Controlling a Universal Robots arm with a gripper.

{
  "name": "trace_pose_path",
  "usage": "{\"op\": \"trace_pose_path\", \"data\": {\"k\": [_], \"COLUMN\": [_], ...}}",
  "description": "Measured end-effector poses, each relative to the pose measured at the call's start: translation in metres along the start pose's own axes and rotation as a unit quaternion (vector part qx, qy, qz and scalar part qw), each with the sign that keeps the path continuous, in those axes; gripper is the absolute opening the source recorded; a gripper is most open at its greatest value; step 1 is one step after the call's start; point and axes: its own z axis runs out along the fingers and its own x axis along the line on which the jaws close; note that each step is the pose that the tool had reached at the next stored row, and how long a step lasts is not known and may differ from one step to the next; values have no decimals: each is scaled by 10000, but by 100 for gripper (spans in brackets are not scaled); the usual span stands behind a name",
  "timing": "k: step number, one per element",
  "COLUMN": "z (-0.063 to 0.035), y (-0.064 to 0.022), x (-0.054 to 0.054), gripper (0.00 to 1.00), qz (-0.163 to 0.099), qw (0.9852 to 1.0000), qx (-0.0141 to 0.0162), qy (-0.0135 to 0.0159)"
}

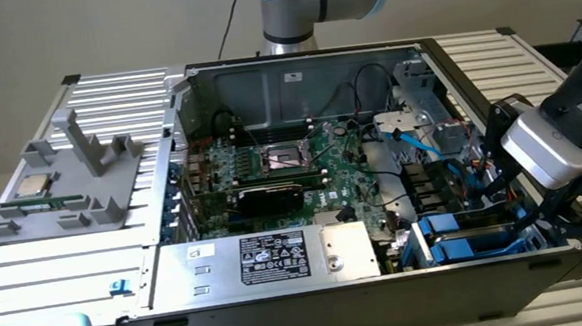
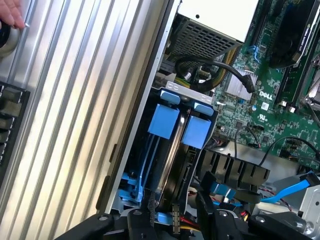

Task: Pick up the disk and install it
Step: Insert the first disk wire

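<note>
Gripper [image 2: 172,222] jaws stand apart and empty at one end of the drive bay [image 2: 175,86]. The disk [image 2: 174,150] sits on edge inside the drive bay in its blue carrier. Its long axis runs straight away from the gap between the jaws.

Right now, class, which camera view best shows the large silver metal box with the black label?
The exterior view: the large silver metal box lies fully visible, label up. The wrist view shows part: its mesh side and pale top.
</note>
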Motion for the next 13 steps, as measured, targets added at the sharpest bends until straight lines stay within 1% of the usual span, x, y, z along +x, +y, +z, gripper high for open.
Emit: {"op": "trace_pose_path", "data": {"k": [5,6,7,8,9,13], "z": [2,5,8,11,14,29], "y": [1,2,3,4,5,7], "x": [0,1,3,3,4,6], "gripper": [46,46,46,46,46,46], "qz": [1,-1,-4,-9,-13,-13], "qw": [10000,10000,10000,10000,10000,10000], "qx": [-1,6,29,58,76,87], "qy": [-2,-6,-12,-12,-13,-37]}}
